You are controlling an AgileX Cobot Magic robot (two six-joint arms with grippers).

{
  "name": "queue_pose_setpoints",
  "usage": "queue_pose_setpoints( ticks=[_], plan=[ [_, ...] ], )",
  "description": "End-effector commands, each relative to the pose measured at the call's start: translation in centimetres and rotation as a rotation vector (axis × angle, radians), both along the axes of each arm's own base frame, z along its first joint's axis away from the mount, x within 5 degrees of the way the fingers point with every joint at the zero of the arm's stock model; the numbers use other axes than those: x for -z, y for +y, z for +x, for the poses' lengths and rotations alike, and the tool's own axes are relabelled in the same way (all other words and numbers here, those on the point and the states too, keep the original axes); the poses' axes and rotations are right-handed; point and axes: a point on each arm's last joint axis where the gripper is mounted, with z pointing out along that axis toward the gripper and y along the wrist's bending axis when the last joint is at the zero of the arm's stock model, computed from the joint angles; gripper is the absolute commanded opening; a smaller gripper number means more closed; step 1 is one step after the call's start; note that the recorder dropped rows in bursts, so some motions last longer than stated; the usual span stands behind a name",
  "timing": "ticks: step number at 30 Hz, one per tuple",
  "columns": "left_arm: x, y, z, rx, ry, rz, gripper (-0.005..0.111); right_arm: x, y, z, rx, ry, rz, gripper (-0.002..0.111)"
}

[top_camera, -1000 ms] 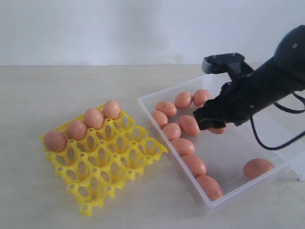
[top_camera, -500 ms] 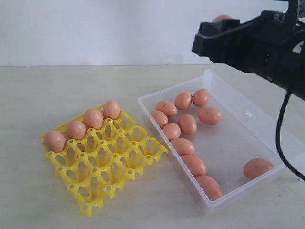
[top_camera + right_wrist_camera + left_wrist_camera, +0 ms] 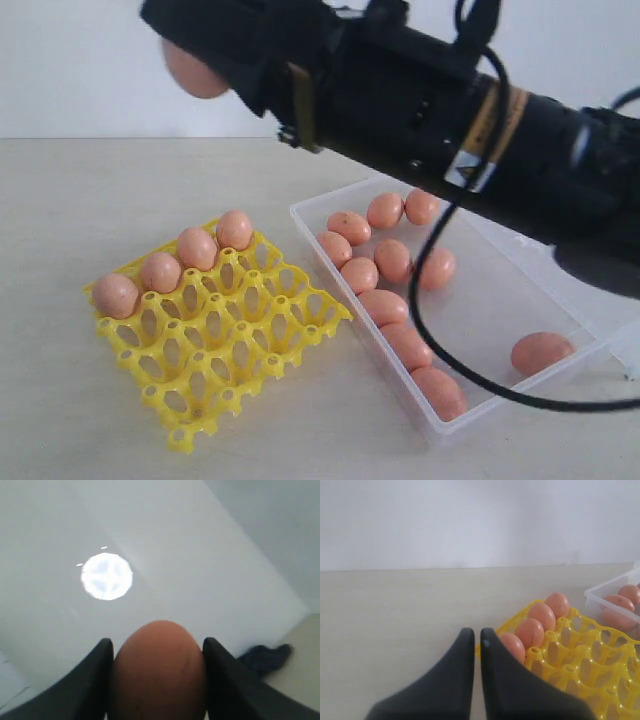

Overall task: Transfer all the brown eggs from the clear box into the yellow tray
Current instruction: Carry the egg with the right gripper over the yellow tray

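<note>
My right gripper (image 3: 157, 642) is shut on a brown egg (image 3: 195, 75), held high in the air beyond the yellow tray (image 3: 180, 435); its arm stretches across the top of the exterior view. Several brown eggs (image 3: 160, 270) fill the tray's far-left row. More of them (image 3: 383, 305) lie in the clear box (image 3: 490, 320) to the tray's right, most along its left wall. My left gripper (image 3: 476, 632) is shut and empty, held above table height, some way from the tray. It does not show in the exterior view.
A black cable (image 3: 440, 350) from the right arm hangs in a loop over the clear box. One egg (image 3: 540, 352) lies apart at the box's near right corner. Tray and box stand on a pale table (image 3: 80, 200) before a white wall.
The right gripper rose out of the clear box with an egg in its jaws and swung left across the view. It is now high above the table behind the tray.
</note>
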Motion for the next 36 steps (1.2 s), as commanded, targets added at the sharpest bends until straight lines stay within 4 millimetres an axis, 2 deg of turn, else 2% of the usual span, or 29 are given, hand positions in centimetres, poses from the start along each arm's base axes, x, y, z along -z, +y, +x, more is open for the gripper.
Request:
queue_pose_setpoints(
  ticks=[1,3,6,10,15,18,22,25,28,36],
  plan=[
    [0.0,0.0,0.0,-0.002,-0.007,-0.004,0.004,-0.4,3.0,1.9,-0.248,-0.007,0.067,0.000],
    [0.0,0.0,0.0,-0.002,-0.007,-0.004,0.004,0.1,4.4,3.6,-0.278,0.000,0.052,0.000],
    [0.0,0.0,0.0,-0.002,-0.007,-0.004,0.004,1.1,5.3,5.1,-0.283,0.026,0.050,0.000],
    [0.0,0.0,0.0,-0.002,-0.007,-0.004,0.004,3.2,6.7,6.9,-0.274,0.166,-0.070,0.000],
    [0.0,0.0,0.0,-0.002,-0.007,-0.004,0.004,5.8,8.6,7.5,-0.390,0.207,-0.294,0.000],
    [0.0,0.0,0.0,-0.002,-0.007,-0.004,0.004,7.0,9.6,8.0,-0.256,0.255,-0.410,0.000],
    [0.0,0.0,0.0,-0.002,-0.007,-0.004,0.004,9.0,11.0,7.5,-0.107,0.199,-0.643,0.000],
    [0.0,0.0,0.0,-0.002,-0.007,-0.004,0.004,10.0,11.4,8.3,-0.064,0.206,-0.700,0.000],
    [0.0,0.0,0.0,-0.002,-0.007,-0.004,0.004,11.2,13.0,9.5,-0.130,0.221,-0.728,0.000],
    [0.0,0.0,0.0,-0.002,-0.007,-0.004,0.004,13.7,13.6,10.1,-0.182,0.061,-0.863,0.000]
  ],
)
